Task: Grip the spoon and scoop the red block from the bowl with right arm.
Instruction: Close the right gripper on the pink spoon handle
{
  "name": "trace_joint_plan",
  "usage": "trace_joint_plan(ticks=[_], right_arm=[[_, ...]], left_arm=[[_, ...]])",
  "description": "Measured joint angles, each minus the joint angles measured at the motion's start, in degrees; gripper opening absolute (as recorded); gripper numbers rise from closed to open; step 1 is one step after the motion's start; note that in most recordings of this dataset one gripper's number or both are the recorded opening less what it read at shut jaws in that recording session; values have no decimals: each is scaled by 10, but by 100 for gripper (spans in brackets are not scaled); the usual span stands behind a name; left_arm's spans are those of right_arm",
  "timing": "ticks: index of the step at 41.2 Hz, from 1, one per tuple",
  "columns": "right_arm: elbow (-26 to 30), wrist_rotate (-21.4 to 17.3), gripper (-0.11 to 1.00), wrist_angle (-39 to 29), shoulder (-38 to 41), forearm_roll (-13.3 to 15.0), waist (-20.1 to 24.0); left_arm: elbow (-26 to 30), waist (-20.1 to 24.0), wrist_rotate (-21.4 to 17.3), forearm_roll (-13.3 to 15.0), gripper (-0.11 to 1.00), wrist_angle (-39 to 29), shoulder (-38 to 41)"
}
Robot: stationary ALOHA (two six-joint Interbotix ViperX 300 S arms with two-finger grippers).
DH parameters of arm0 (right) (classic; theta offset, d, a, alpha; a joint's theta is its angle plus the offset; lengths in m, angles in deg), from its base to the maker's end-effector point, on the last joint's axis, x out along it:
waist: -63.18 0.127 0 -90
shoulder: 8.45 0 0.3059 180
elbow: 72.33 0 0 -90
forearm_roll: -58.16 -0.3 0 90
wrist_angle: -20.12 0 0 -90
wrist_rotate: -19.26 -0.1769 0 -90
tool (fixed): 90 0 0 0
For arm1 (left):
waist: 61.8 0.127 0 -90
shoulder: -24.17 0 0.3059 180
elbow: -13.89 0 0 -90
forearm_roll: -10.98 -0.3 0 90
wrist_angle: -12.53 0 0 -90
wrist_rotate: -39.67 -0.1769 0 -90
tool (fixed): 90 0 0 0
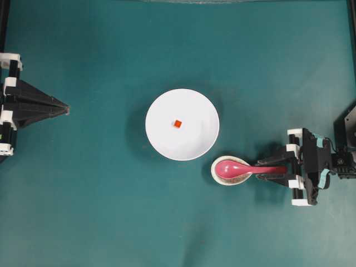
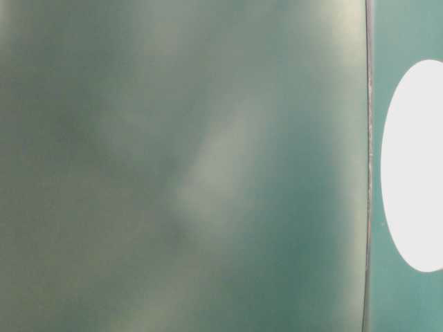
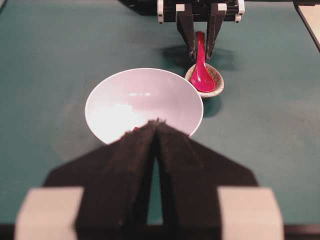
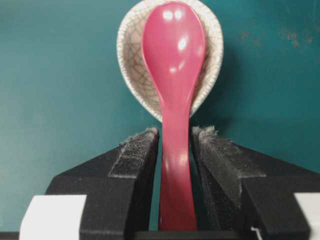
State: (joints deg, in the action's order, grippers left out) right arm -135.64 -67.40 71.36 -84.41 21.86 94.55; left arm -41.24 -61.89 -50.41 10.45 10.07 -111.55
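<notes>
The pink spoon lies with its scoop in a small speckled dish, handle pointing right. My right gripper straddles that handle. In the right wrist view the spoon runs between the two fingers of the right gripper, which is open, with a thin gap on each side. The tiny red block sits near the middle of the white bowl, up and left of the dish. My left gripper rests shut at the far left, empty.
In the left wrist view the bowl is straight ahead, with the dish and the right gripper beyond it. The table-level view is mostly blurred; only the bowl's edge shows. Green mat surrounds everything.
</notes>
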Motion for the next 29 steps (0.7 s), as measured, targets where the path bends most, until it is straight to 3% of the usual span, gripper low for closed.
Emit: trace_joint_plan(ticks=[29], right_arm=[[-1, 0, 39, 12, -2, -2, 0]], left_arm=[[0, 0, -1, 0, 2, -1, 0]])
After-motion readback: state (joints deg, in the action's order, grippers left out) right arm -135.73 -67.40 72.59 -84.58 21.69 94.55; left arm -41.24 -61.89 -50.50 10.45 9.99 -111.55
